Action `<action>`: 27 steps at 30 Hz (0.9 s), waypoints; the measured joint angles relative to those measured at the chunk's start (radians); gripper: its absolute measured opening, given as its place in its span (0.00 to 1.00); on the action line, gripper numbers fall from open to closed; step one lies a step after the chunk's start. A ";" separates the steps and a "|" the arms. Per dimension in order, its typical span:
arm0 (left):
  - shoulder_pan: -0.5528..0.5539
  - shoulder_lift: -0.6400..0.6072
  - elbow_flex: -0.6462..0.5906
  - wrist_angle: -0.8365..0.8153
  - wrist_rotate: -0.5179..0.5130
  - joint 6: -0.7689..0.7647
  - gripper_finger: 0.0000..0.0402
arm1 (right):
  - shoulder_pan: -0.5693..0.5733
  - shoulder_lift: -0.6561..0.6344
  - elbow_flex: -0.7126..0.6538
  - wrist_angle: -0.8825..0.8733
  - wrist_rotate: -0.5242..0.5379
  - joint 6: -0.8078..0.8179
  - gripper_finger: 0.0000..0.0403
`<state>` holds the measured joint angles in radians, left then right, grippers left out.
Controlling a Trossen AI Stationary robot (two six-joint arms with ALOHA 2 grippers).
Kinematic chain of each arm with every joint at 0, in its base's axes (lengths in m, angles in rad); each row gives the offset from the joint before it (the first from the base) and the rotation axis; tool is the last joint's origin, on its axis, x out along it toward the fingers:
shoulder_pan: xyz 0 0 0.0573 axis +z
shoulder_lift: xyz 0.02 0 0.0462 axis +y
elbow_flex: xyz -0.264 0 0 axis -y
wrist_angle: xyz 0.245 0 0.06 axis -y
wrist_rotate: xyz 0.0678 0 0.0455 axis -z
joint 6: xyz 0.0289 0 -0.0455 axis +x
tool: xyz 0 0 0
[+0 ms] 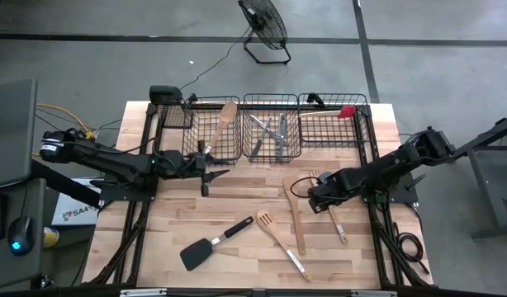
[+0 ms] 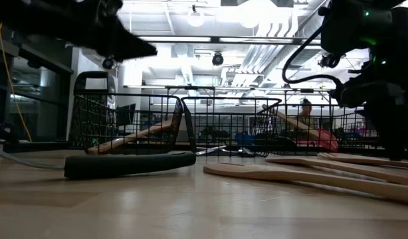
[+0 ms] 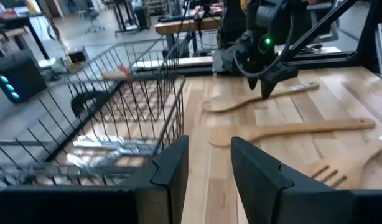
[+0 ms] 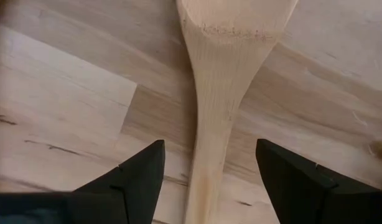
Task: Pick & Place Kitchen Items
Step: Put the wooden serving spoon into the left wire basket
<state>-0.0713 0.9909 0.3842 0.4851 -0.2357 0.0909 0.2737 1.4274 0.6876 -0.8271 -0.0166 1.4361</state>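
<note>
Right tool [image 4: 206, 180] open, empty, straddling wooden spoon [image 4: 219, 93] handle on bench [image 1: 237, 206]; handle runs between fingers. Left tool [image 3: 209, 168] part-open, empty, farther off.

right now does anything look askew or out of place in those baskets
Yes: the wooden spoon in the left basket leans tilted, its head below the rim. The red-headed spatula leans inside the right basket, head down.

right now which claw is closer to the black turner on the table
Left. The left claw hovers by the baskets, just beyond the black turner and almost in line with it. The right claw sits farther off to the side, open over a wooden spoon.
</note>
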 joint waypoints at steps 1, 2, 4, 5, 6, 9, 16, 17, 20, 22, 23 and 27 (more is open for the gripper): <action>0.010 0.000 -0.028 0.034 0.020 -0.010 0.29 | 0.000 0.002 0.000 0.000 0.003 0.000 0.61; 0.020 0.000 -0.055 0.075 0.031 -0.016 0.29 | 0.000 0.003 0.000 -0.002 0.008 0.000 0.61; 0.036 0.000 -0.104 0.170 0.048 -0.033 0.29 | 0.000 0.003 0.000 -0.002 0.018 0.000 0.61; 0.041 0.000 -0.125 0.212 0.050 -0.039 0.29 | 0.000 0.003 0.000 -0.003 0.022 0.000 0.61; 0.042 0.000 -0.144 0.246 0.053 -0.042 0.29 | 0.000 0.003 0.000 -0.003 0.026 0.000 0.61; 0.041 0.000 -0.167 0.303 0.066 -0.039 0.29 | 0.000 0.003 0.000 -0.003 0.034 0.000 0.61; 0.039 -0.001 -0.167 0.305 0.092 -0.027 0.29 | 0.000 0.003 -0.014 0.022 0.035 -0.001 0.61; 0.039 -0.001 -0.167 0.304 0.092 -0.027 0.29 | 0.000 0.003 -0.030 0.044 0.032 0.000 0.61; 0.039 -0.001 -0.167 0.304 0.092 -0.027 0.29 | 0.000 -0.002 -0.080 0.118 0.012 0.004 0.61; 0.039 -0.001 -0.167 0.303 0.092 -0.028 0.29 | 0.001 -0.003 -0.095 0.130 0.016 0.012 0.61; 0.039 -0.001 -0.167 0.303 0.092 -0.028 0.29 | 0.002 -0.002 -0.096 0.129 0.020 0.012 0.61; 0.039 -0.001 -0.167 0.298 0.092 -0.028 0.29 | 0.002 -0.002 -0.097 0.128 0.017 0.003 0.58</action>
<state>-0.0326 0.9901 0.2176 0.7834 -0.1436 0.0631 0.2752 1.4250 0.5907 -0.6989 0.0007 1.4389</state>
